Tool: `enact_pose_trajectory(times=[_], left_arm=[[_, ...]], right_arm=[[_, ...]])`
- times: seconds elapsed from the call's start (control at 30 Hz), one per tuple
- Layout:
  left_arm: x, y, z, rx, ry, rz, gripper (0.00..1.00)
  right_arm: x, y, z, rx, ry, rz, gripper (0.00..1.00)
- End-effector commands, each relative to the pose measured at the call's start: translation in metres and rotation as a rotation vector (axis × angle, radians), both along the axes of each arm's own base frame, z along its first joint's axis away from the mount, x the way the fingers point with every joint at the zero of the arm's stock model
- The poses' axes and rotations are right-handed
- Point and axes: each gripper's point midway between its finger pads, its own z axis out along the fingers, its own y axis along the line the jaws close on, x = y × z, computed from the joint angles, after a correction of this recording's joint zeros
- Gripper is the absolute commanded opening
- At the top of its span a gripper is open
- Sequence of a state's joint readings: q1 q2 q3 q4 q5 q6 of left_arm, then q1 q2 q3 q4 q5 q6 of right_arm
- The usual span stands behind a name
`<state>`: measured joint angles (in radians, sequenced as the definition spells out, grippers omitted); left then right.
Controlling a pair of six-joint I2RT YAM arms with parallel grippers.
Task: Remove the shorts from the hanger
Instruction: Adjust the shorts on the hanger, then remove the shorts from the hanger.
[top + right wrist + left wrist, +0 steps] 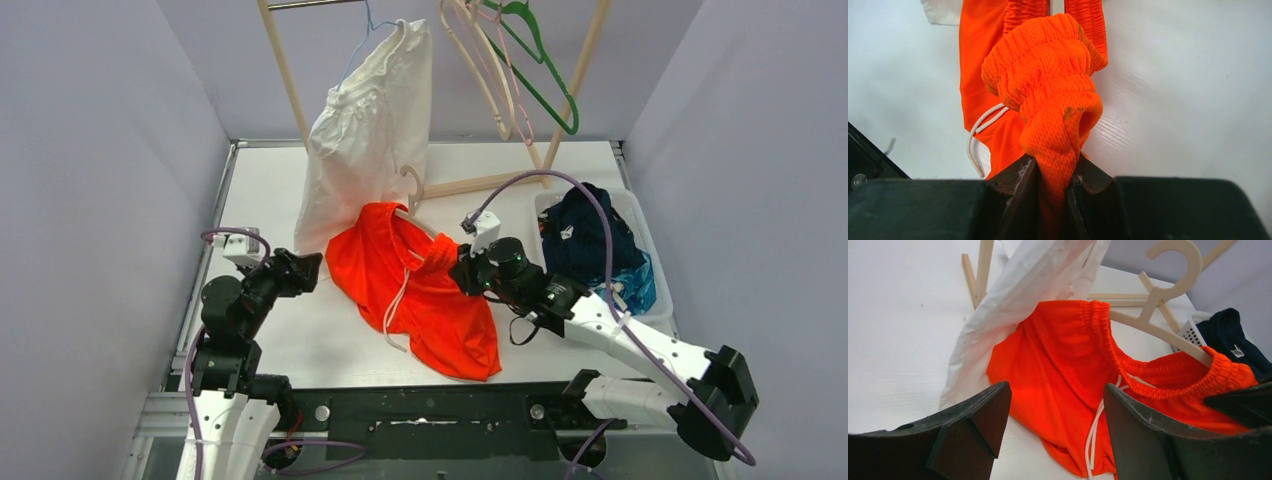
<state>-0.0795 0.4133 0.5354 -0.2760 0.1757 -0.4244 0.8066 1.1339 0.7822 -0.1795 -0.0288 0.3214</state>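
Two to go. Pinching bright orange soft shorts (440, 310) at waistband with right pincer (465, 275), middle of bench (270, 200), cream plastic hanger (1154, 315) still inside. Holding left pincer (308, 270) spread, near left. Leaving white cloth shorts (365, 140) hanging far back.

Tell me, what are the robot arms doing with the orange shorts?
The right gripper pinches the orange shorts by the waistband. Their top is held up above the table, with the hanger still in the waistband. The left gripper is open and empty beside them. White shorts hang on the rack behind.
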Motion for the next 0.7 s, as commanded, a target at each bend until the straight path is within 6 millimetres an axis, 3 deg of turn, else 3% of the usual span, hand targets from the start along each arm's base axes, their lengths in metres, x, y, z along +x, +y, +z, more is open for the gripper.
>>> enact_pose_trajectory(times=[0.0,0.17,0.3,0.47,0.67], left_arm=[[0.0,-0.021,0.021,-0.013,-0.108,-0.126,0.66],[0.002,-0.025,0.017,-0.016,-0.097,-0.146,0.65],[-0.001,-0.029,0.023,-0.021,-0.111,-0.176,0.65],[-0.012,-0.049,0.034,-0.035,-0.156,-0.308,0.65],[-0.023,-0.067,0.036,-0.057,-0.182,-0.421,0.65]], right_arm=[[0.004,-0.02,0.066,0.105,-0.216,-0.062,0.0],[-0.056,-0.014,0.096,0.255,-0.275,0.213,0.0],[-0.088,-0.007,0.092,0.273,-0.235,0.38,0.0],[-0.088,0.017,0.062,0.25,-0.151,0.476,0.0],[-0.064,0.052,0.035,0.205,-0.044,0.484,0.0]])
